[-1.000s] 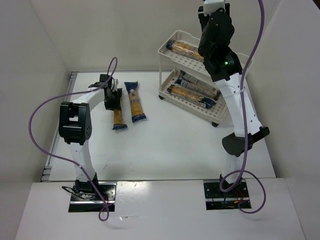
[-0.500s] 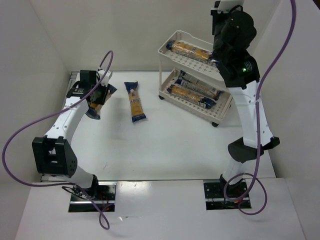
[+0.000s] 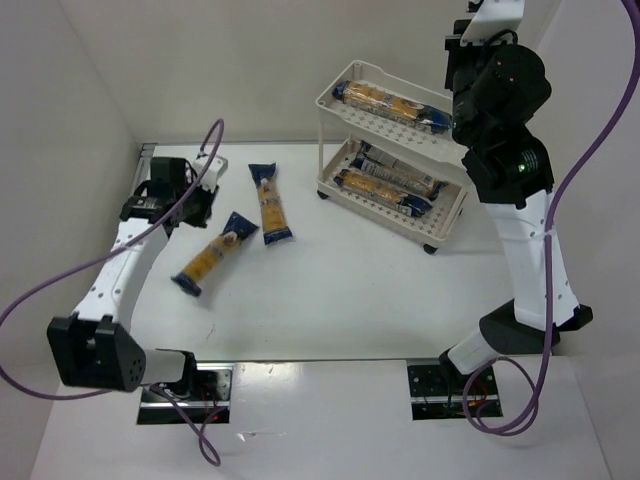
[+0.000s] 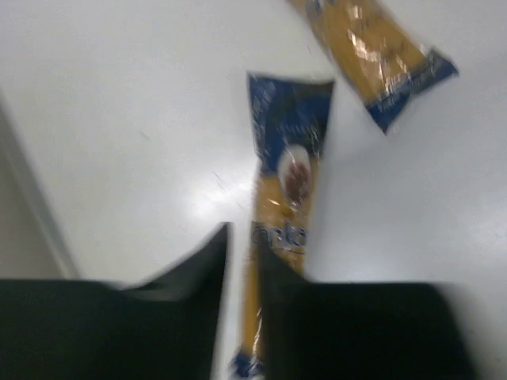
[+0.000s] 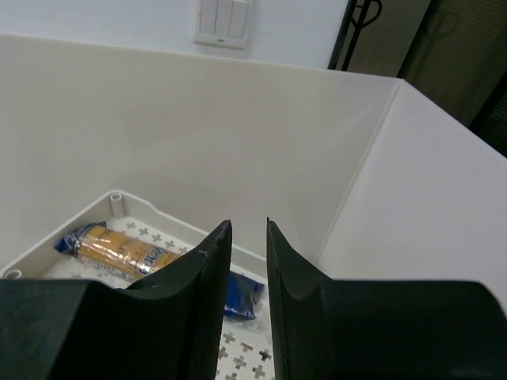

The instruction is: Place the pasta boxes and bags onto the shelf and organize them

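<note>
Two pasta packets lie on the table: one slanted [image 3: 212, 255], [image 4: 289, 182] and one [image 3: 268, 203], [image 4: 380, 47] beside it. My left gripper [image 3: 193, 205], [image 4: 242, 233] hovers just left of the slanted packet, jaws nearly together and holding nothing; the packet shows beyond the fingers in a blurred view. The cream shelf [image 3: 330, 100] holds one packet [image 3: 390, 100], [image 5: 119, 249] on its top tray and two [image 3: 395, 165], [image 3: 385, 190] on the lower tray. My right gripper [image 3: 458, 62], [image 5: 248, 226] is high behind the shelf's right end, jaws nearly together, empty.
White walls enclose the table at the back, left and right. The shelf's top tray rim [image 5: 119, 202] lies below and left of the right fingers. Purple cables [image 3: 60, 270] loop from both arms.
Half a second ago my left gripper held a packet lifted; now that packet lies slanted on the table, out of the jaws. My right arm has moved further right, away from the shelf.
</note>
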Controlling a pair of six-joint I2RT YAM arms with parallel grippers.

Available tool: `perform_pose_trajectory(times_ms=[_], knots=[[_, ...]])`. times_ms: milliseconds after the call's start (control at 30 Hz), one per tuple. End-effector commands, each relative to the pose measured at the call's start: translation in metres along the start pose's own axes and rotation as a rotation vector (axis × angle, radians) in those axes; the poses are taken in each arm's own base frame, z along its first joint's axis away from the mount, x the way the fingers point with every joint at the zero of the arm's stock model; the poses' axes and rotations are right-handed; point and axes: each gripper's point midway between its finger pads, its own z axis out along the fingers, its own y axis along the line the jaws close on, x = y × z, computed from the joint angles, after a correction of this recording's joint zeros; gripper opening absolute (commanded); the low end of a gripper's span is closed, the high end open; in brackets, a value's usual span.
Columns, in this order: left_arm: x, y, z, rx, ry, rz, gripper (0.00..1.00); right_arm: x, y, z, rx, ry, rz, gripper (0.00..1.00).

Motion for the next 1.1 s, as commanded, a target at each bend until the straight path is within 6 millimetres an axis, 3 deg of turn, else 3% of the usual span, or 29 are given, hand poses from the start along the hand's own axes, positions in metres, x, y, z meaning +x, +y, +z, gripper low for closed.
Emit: perform_pose_trajectory(times_ms=[0, 167, 233, 267, 300, 333, 367, 433, 500, 567, 600, 633, 667, 767, 900, 1033, 1067], knots=[[-0.068, 0.007, -0.048, -0.07, -0.247, 0.149, 0.0, -0.007, -0.008, -0.012, -0.003, -0.022, 0.014, 0.29], [-0.058, -0.006, -0.047, -0.026, -0.24, 0.148, 0.0, -0.003, -0.008, -0.012, -0.005, -0.016, 0.0, 0.28], [-0.044, -0.02, -0.037, 0.012, -0.2, 0.161, 0.0, -0.004, -0.01, -0.014, -0.004, -0.017, -0.01, 0.29], [-0.038, -0.019, -0.034, 0.004, -0.183, 0.158, 0.0, -0.003, -0.012, -0.016, -0.005, -0.016, -0.011, 0.34], [-0.027, -0.011, -0.025, -0.043, -0.13, 0.128, 0.03, -0.003, -0.012, -0.016, -0.005, -0.016, -0.011, 0.53], [-0.009, -0.008, -0.014, -0.063, -0.068, 0.123, 0.21, 0.002, -0.009, -0.015, -0.008, -0.006, -0.019, 0.6], [0.007, -0.006, 0.001, -0.07, 0.001, 0.12, 0.74, 0.001, -0.012, -0.018, -0.008, -0.008, -0.026, 0.67], [0.026, -0.01, 0.016, -0.046, 0.067, 0.139, 0.9, 0.008, -0.007, -0.018, -0.028, 0.007, -0.042, 0.74], [0.043, -0.03, 0.033, 0.067, 0.12, 0.13, 1.0, 0.014, -0.004, -0.019, -0.041, 0.017, -0.051, 0.76], [0.057, -0.035, 0.053, 0.087, 0.186, 0.082, 1.0, 0.019, -0.002, -0.02, -0.056, 0.023, -0.069, 0.79], [0.065, -0.032, 0.059, 0.072, 0.222, 0.083, 1.0, 0.019, -0.002, -0.02, -0.056, 0.023, -0.069, 0.8], [0.057, -0.027, 0.065, 0.057, 0.215, 0.085, 1.0, 0.026, 0.001, -0.019, -0.063, 0.041, -0.082, 0.82], [0.071, -0.018, 0.075, 0.056, 0.279, 0.042, 1.0, 0.031, 0.006, -0.018, -0.077, 0.049, -0.09, 0.83], [0.083, -0.012, 0.092, 0.091, 0.363, -0.043, 1.0, 0.037, 0.006, -0.022, -0.091, 0.057, -0.12, 0.84], [0.099, -0.022, 0.102, 0.166, 0.433, -0.062, 1.0, 0.044, 0.008, -0.022, -0.097, 0.072, -0.141, 0.85], [0.138, -0.015, 0.116, 0.153, 0.581, -0.069, 1.0, 0.051, 0.013, -0.019, -0.112, 0.083, -0.162, 0.87], [0.136, -0.019, 0.116, 0.179, 0.571, -0.068, 0.96, 0.046, 0.011, -0.02, -0.108, 0.073, -0.164, 0.87]])
